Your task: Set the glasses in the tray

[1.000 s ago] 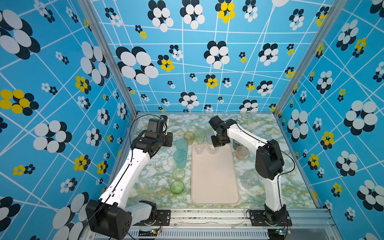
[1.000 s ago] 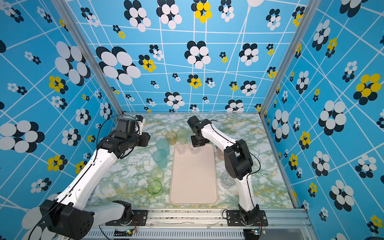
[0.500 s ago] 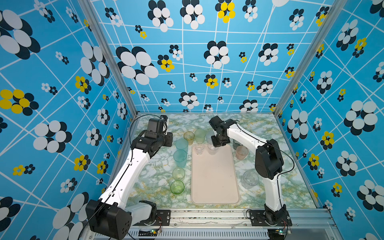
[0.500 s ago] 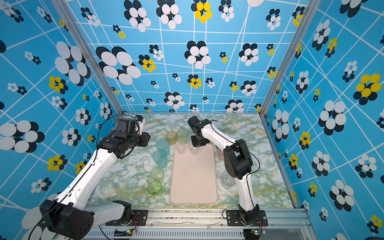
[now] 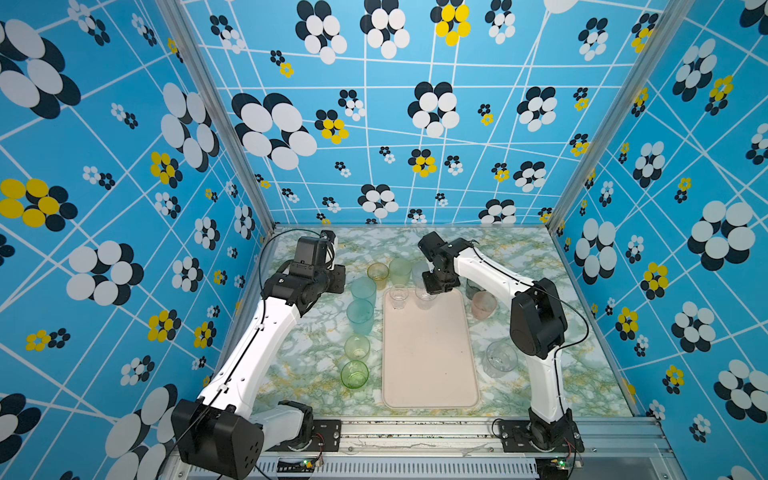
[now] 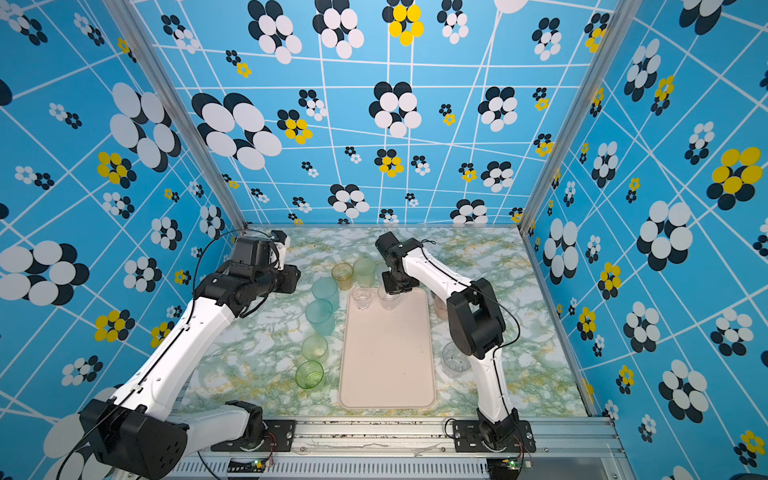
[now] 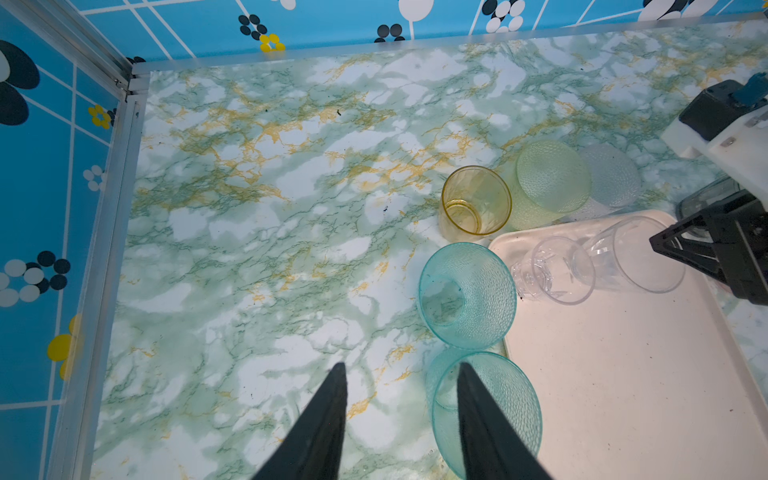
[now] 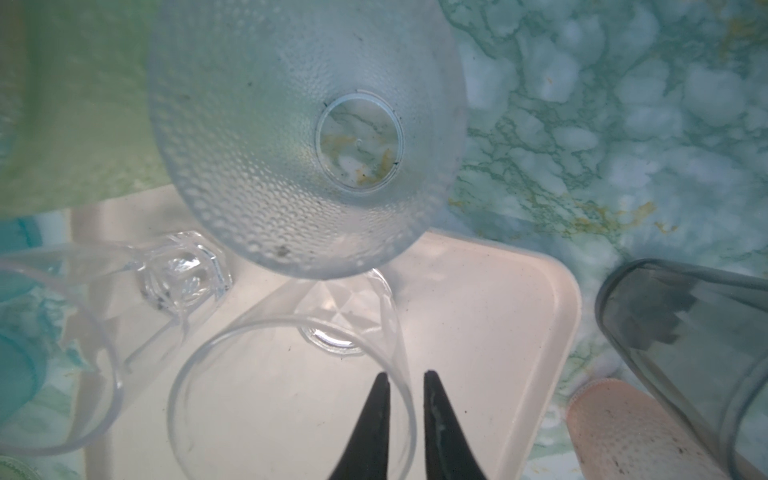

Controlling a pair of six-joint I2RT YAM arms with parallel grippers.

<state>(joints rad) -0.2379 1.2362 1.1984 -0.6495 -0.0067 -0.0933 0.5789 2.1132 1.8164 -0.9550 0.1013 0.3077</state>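
Right fingers (image 8: pixel 432 401), barely parted, straddle rim of clear glass (image 8: pixel 291 395) on the tray (image 8: pixel 478 311).

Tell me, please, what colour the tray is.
The tray is plain cream-pink, clearest in a top view.

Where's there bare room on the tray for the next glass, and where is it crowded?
The tray is bare from the two clear glasses at its far end to its near rim. The table left of the green glasses is bare too. Crowded: the tray's far end, around the right gripper.
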